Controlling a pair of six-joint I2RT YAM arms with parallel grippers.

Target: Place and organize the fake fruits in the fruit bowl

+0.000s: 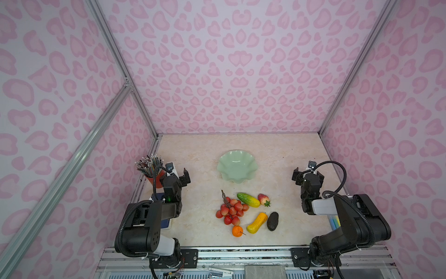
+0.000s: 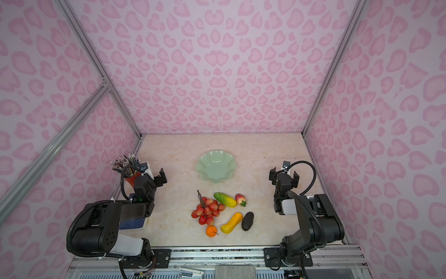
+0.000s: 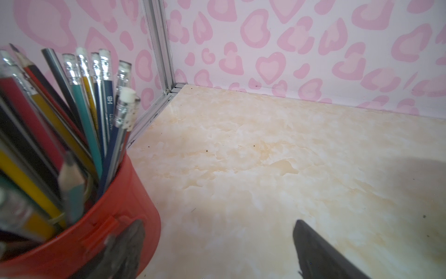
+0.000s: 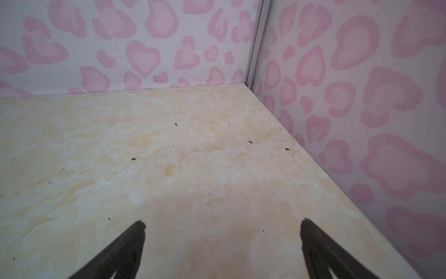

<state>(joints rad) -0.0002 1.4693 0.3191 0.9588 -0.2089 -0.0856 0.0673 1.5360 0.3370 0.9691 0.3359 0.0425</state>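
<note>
Red pencil cup (image 3: 125,212) in left wrist view, not right, end effectors (image 1: 177,172) (image 1: 307,173) both spread

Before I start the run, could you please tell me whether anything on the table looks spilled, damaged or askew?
Nothing stands out: the fruit bowl sits upright and empty, the fake fruits lie loose on the table near it, and the red pencil cup stands upright.
</note>
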